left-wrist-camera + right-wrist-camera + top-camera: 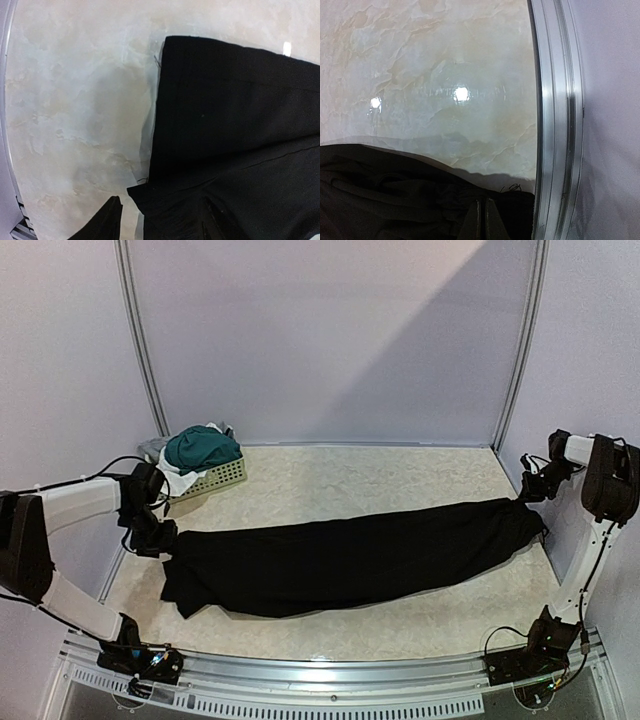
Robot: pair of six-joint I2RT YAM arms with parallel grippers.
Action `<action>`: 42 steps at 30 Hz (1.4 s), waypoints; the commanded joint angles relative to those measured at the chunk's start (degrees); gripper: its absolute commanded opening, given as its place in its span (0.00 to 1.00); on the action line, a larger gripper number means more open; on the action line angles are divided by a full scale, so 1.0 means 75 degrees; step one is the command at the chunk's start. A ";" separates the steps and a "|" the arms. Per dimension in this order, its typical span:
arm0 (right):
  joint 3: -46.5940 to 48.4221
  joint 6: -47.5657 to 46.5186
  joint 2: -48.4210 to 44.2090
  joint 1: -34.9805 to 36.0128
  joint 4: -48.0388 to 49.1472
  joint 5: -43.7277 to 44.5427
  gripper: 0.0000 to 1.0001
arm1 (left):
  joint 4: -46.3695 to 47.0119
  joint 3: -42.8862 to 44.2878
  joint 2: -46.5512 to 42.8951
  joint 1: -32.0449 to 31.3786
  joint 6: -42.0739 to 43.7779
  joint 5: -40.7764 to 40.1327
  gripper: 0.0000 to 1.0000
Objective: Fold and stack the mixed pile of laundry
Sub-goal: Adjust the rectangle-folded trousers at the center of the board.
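The long black trousers (350,555) lie stretched across the table from left to right. My left gripper (160,538) is at their left end. In the left wrist view its jaws (160,222) stand wide apart, with a corner of the black cloth (235,115) lying between them. My right gripper (527,490) is at the trousers' right end. In the right wrist view its fingers (482,220) are pressed together on the edge of the black cloth (395,195). The dark teal-green shorts (203,448) and a white cloth (176,481) lie heaped on the basket at the back left.
A small pale perforated basket (222,476) stands at the back left, just behind my left gripper. A metal frame rail (557,125) runs close along the right side of my right gripper. Purple walls enclose the marbled table (350,480).
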 commanded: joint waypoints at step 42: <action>0.0207 0.0006 0.0158 -0.0067 0.0369 -0.0386 0.00 | 0.0369 0.1342 0.0027 0.0593 0.0688 -0.0652 0.00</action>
